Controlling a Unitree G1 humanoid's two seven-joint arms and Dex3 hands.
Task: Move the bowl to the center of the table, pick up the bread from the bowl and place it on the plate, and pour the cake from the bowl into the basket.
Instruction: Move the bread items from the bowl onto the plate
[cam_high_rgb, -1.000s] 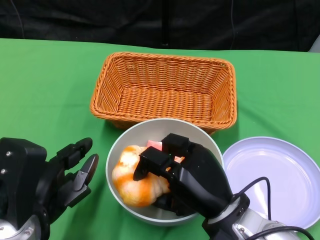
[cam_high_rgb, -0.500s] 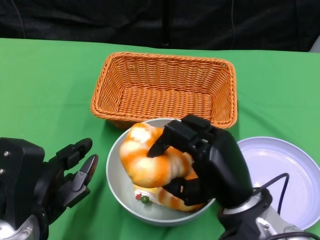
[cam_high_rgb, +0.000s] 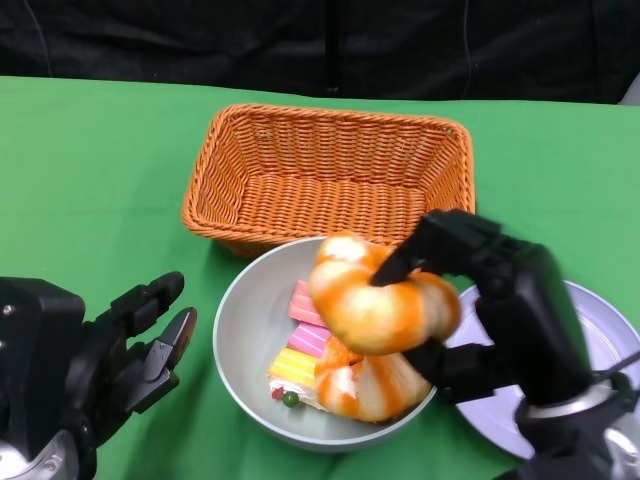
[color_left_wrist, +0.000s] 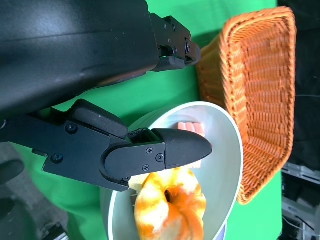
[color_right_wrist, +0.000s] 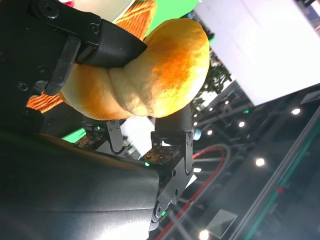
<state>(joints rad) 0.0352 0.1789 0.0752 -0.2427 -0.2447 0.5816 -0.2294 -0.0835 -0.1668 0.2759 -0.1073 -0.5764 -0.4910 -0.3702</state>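
Observation:
My right hand (cam_high_rgb: 505, 315) holds an orange-glazed twisted bread (cam_high_rgb: 380, 305) in the air over the right rim of the grey bowl (cam_high_rgb: 245, 330), beside the plate (cam_high_rgb: 610, 345). In the right wrist view the bread (color_right_wrist: 145, 75) is clamped between the black fingers (color_right_wrist: 110, 45). A second bread (cam_high_rgb: 365, 388) and a pink and yellow striped cake (cam_high_rgb: 305, 340) lie in the bowl. The left hand (cam_high_rgb: 95, 370) stays open above the table left of the bowl, holding nothing. The left wrist view shows its fingers (color_left_wrist: 150, 150) near the bowl (color_left_wrist: 227, 150), with a bread (color_left_wrist: 170, 212) and the cake (color_left_wrist: 192, 127) inside.
The orange wicker basket (cam_high_rgb: 330, 180) stands empty just behind the bowl, also seen as the basket (color_left_wrist: 260, 90) in the left wrist view. The pale plate lies right of the bowl, partly hidden by my right hand. Green cloth covers the table.
The right hand has lifted the bread out of the bowl and carried it up and rightward toward the plate, uncovering the second bread and the cake. The left hand has not moved.

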